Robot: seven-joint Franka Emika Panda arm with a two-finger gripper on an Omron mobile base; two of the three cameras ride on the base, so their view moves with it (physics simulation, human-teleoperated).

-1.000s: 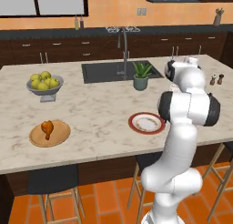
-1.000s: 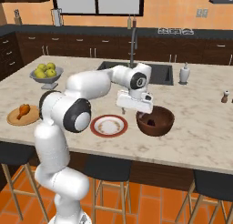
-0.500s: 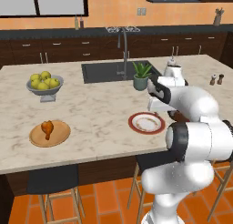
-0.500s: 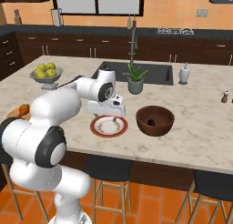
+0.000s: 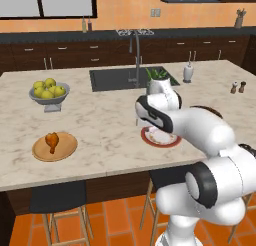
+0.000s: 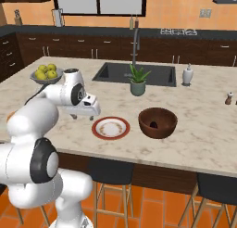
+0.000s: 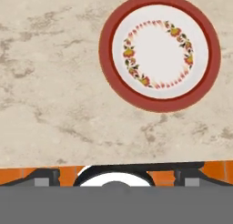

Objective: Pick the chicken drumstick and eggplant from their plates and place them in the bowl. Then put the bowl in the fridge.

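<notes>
Claw: we hold our gripper (image 6: 87, 112) wide, gripping nothing, above the counter (image 6: 203, 129) just left of the white plate (image 6: 110, 128) | drumstick (image 5: 52, 141) on the wooden plate (image 5: 55, 146), well apart | eggplant (image 6: 153, 124) dark in the bowl (image 6: 158, 123), right of the white plate | white plate bare.

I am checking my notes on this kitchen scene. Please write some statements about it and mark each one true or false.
1. The small orange-brown chicken drumstick lies on the round tan wooden plate. True.
2. The dark purple eggplant lies on the white plate with a dark red rim. False: this plate is bare; a small dark thing, probably the eggplant, lies in the round reddish-brown bowl.
3. The gripper holds the drumstick. False: it is open and empty.
4. The grey footed bowl holds yellow fruit. True.
</notes>
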